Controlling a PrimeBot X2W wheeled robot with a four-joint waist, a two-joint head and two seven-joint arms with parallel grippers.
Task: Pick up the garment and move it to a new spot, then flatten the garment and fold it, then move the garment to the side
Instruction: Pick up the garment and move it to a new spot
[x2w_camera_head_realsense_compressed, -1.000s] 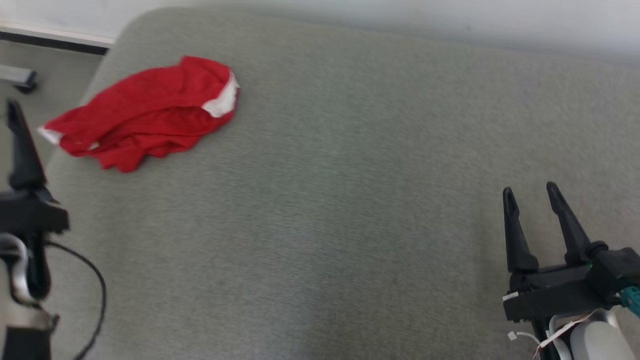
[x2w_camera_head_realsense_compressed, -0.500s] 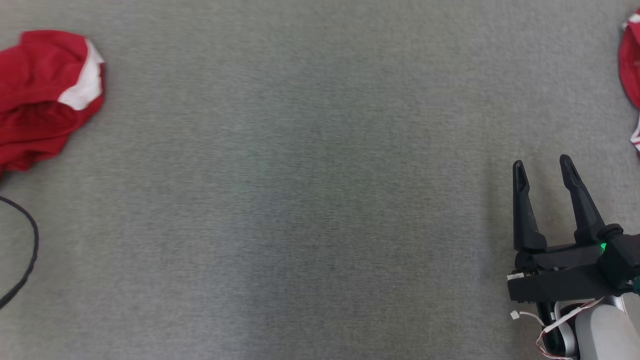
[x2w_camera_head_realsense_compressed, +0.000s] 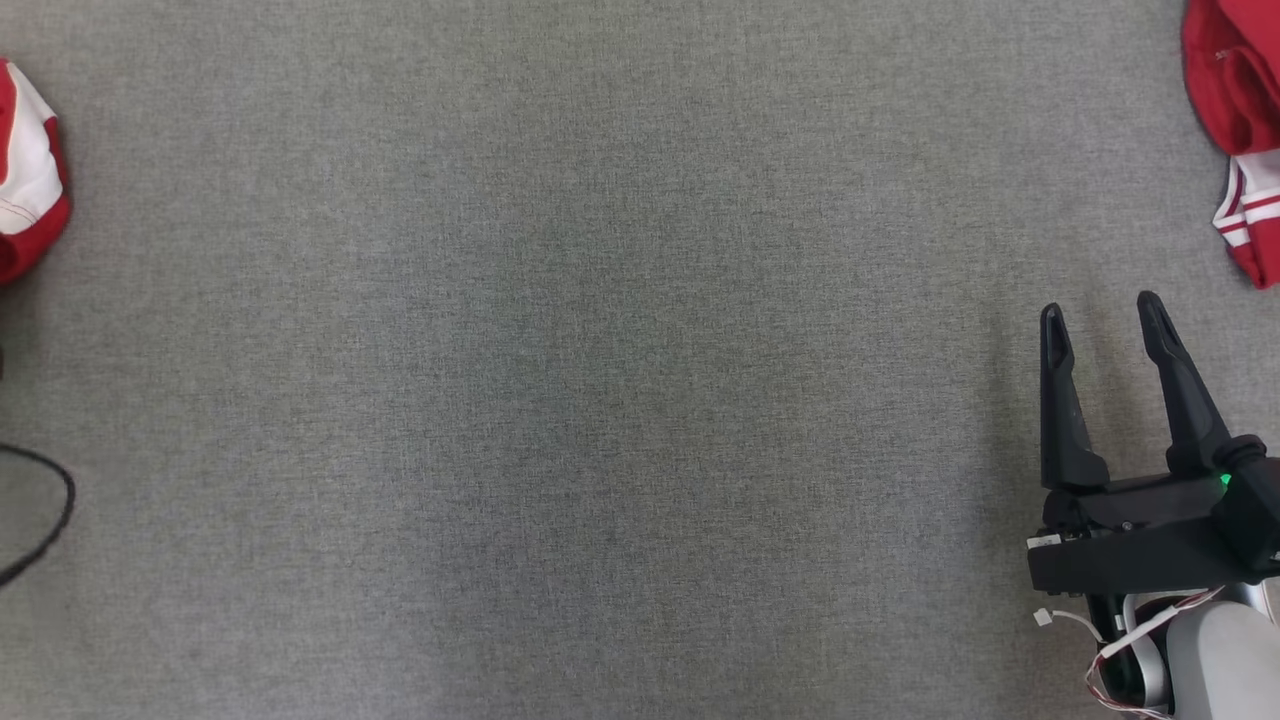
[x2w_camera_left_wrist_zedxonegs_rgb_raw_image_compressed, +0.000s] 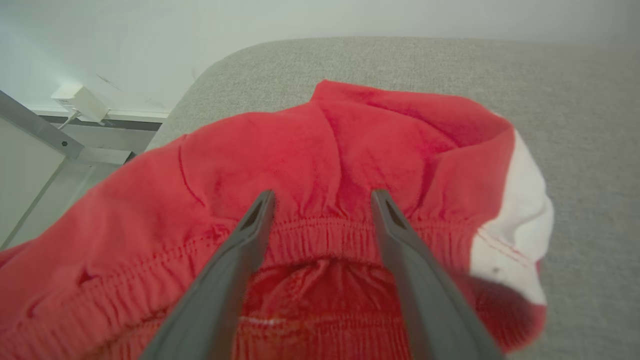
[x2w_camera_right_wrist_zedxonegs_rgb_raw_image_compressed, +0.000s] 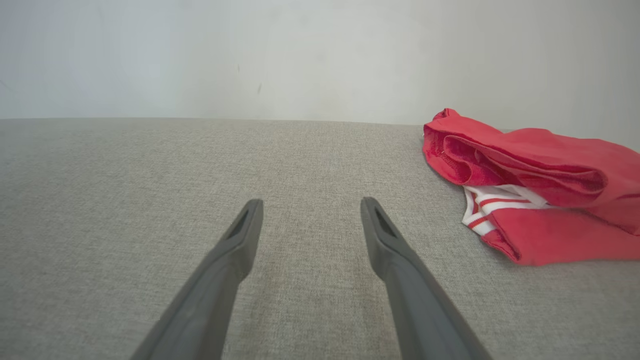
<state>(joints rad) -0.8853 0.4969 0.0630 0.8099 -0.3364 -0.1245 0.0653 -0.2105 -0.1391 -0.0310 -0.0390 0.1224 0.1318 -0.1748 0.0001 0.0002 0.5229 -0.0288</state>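
Garment (x2w_camera_left_wrist_zedxonegs_rgb_raw_image_compressed: 350, 135) was logged unlifted, crumpled; left gripper (x2w_camera_left_wrist_zedxonegs_rgb_raw_image_compressed: 322, 195) spread over it, right gripper (x2w_camera_head_realsense_compressed: 1100, 305) spread well away; all steps outstanding.

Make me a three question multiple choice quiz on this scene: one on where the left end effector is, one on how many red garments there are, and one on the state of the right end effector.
1. Where does the left end effector point?
A. at bare grey cushion
B. at the elastic waistband of a red garment
C. at the floor

2. How many red garments lie on the grey surface in the head view?
A. one
B. two
C. three

3. What state is the right end effector in?
A. shut on cloth
B. shut and empty
C. open and empty

Answers:
1 B: in the left wrist view its fingers frame the gathered waistband.
2 B: one sits at the left edge, and a striped garment at the upper right.
3 C: it stands spread over the bare grey surface.
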